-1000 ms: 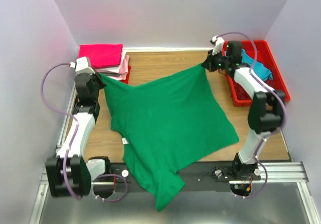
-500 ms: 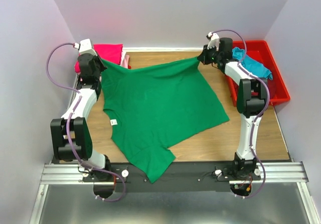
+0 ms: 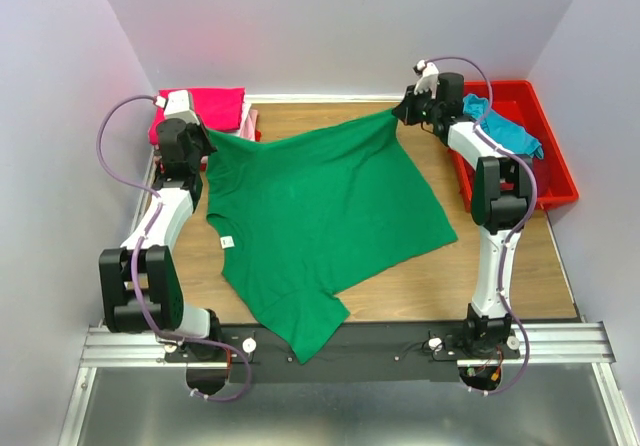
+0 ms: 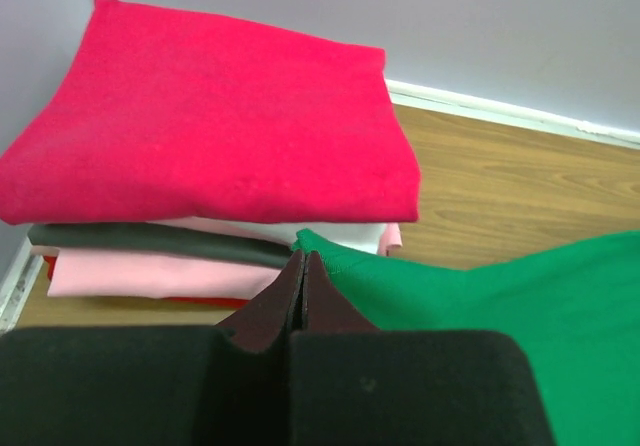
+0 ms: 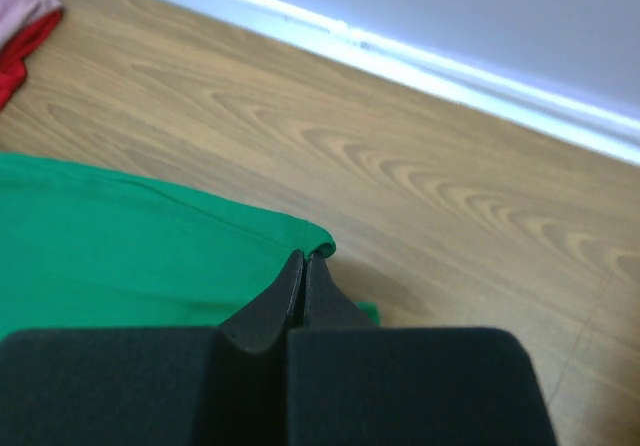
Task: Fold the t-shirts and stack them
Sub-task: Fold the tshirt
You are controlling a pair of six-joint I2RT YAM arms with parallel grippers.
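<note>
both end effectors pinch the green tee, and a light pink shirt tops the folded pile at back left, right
No: the hot pink t-shirt is on top there, with the light pink t-shirt lower down, as the left wrist view shows. The left end effector and right end effector do pinch the green t-shirt.

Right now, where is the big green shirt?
In the top view, the green t-shirt is spread across the table, its far corners pinched by the left gripper near the folded stack and the right gripper near the red bin.
</note>
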